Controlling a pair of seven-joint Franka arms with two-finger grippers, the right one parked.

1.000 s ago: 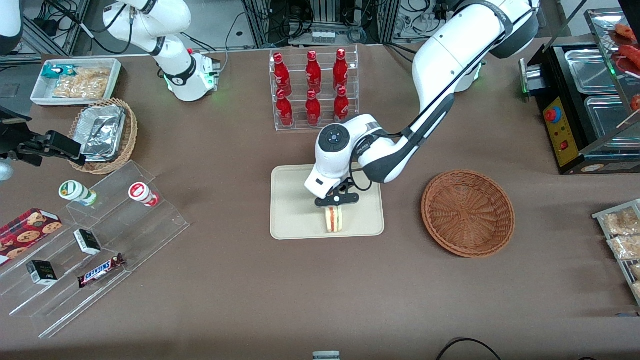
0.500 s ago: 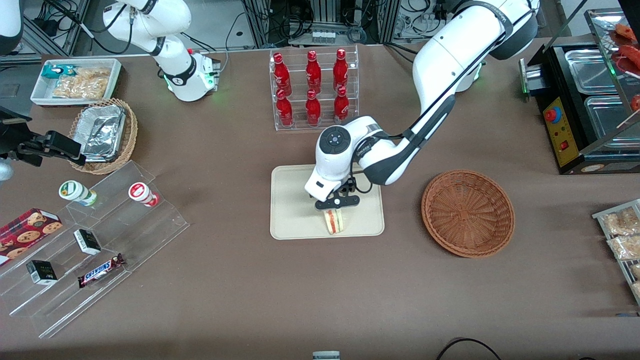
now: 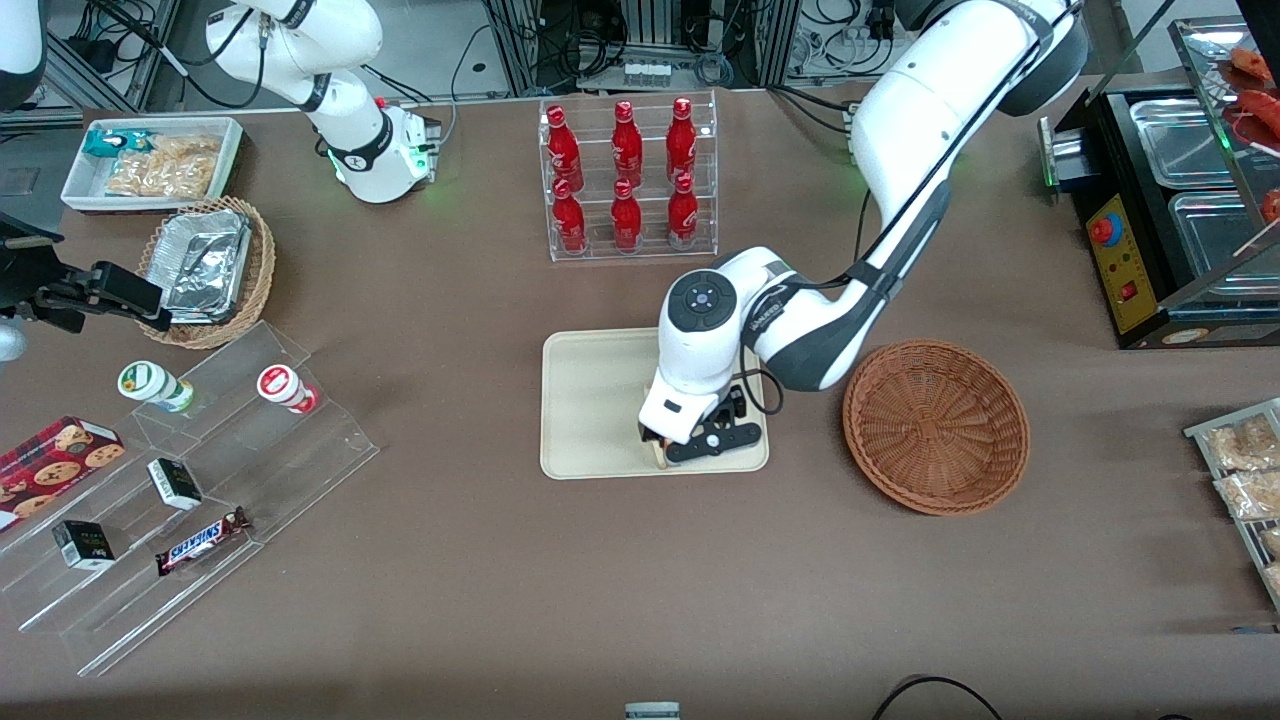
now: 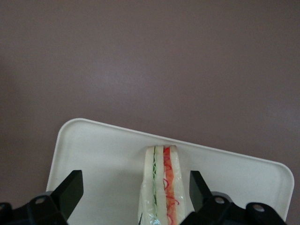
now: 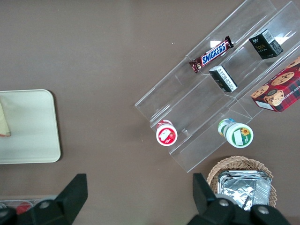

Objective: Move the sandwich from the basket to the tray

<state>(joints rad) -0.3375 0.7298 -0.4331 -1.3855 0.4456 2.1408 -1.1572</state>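
Hovering gripper (image 4: 133,197) fingers (image 4: 70,190) spread above sandwich (image 4: 160,187), tray (image 4: 93,154), basket (image 3: 936,426) near

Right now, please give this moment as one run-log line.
gripper: open, over tray | sandwich: on tray, released | basket: empty

Sandwich (image 4: 160,187) upright on tray (image 4: 93,154)

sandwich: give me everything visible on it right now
The sandwich is a wedge of pale bread with green and red filling lines showing, wrapped in clear film. It stands on edge on the cream tray, near the rim closest to the front camera. The gripper is open above it, fingers apart from the bread.
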